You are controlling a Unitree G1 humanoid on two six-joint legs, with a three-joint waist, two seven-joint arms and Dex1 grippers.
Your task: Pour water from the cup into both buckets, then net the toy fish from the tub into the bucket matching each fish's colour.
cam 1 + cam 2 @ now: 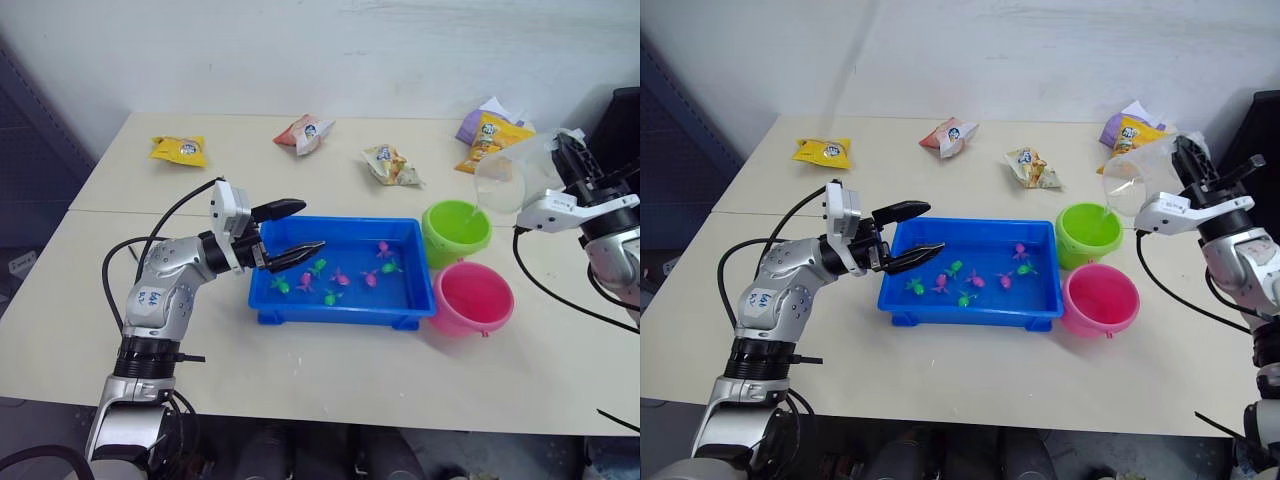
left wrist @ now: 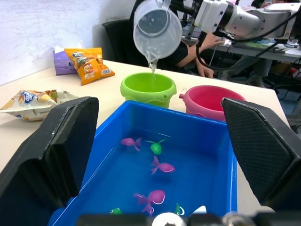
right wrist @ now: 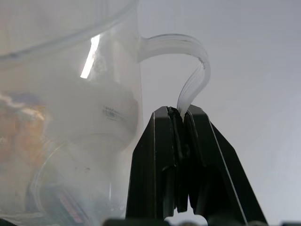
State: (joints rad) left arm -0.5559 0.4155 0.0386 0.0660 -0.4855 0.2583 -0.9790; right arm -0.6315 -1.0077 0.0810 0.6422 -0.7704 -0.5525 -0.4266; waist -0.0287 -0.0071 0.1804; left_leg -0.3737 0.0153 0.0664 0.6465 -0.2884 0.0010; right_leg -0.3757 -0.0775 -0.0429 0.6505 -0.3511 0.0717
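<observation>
While the left gripper (image 1: 292, 232) hovers with its fingers spread and empty over the left end of the tub (image 1: 345, 315), at lower centre of the left eye frame, the right gripper (image 3: 182, 123) at the right edge is clenched on the thin handle of the cup (image 1: 512, 170). Pink and green toy fish (image 1: 339, 277) lie scattered in the tub's water. Just right of the tub stand the pink bucket (image 1: 471, 298), nearer, and the green bucket (image 1: 455, 230) behind it, the two touching or nearly so. Tilted above the green bucket, the cup releases a thin stream (image 2: 152, 64) into it. Farther back, along the upper part of the table (image 1: 330, 375), lie several snack packets (image 1: 180, 149).
</observation>
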